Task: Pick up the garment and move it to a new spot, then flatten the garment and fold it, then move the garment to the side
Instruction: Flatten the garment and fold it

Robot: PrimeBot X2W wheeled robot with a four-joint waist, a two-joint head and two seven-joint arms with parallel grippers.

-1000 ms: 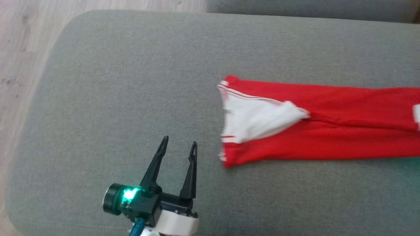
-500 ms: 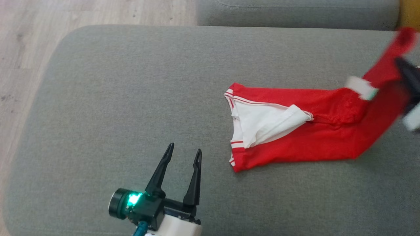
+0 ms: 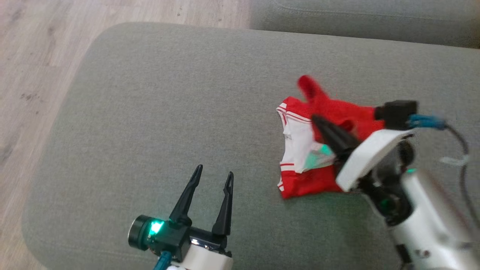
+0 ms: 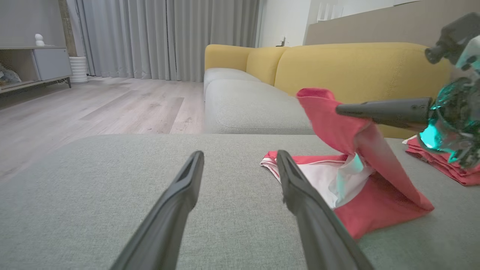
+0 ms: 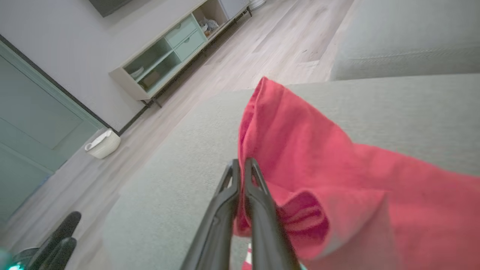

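Grey cushion [image 3: 157,97]: garment [image 3: 300,180] half lifted off it.
Right gripper [image 5: 241,163]: fingers pressed together on garment.
Left gripper [image 3: 214,170]: spread, empty.
Left wrist extra: yellow sofa back [image 4: 337,63], folded red pile [image 4: 446,165].

Evenly lit by soft daylight, barely any shadow. Smeared by motion at the right arm [image 3: 423,221] and the garment's [image 3: 337,112] raised tip. Tinted green on its white lining. Soft throughout the head view.
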